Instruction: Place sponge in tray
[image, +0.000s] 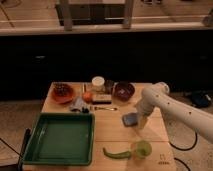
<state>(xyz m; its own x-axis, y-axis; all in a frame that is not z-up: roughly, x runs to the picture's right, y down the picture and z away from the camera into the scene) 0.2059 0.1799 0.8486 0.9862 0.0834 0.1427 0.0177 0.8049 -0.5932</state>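
Note:
A blue-grey sponge (130, 119) lies on the wooden table (112, 131), right of centre. The green tray (61, 138) sits at the table's front left and holds nothing. My gripper (142, 121) hangs from the white arm (170, 106) that comes in from the right. It is right beside the sponge's right edge, a little above the table. I cannot tell if it touches the sponge.
A dark bowl (123, 90), a white jar (98, 82), an orange (88, 96), a red bowl (62, 92), a crumpled wrapper (79, 104) and a utensil (104, 108) stand at the back. A green cup (141, 148) and green pepper (115, 153) lie at the front.

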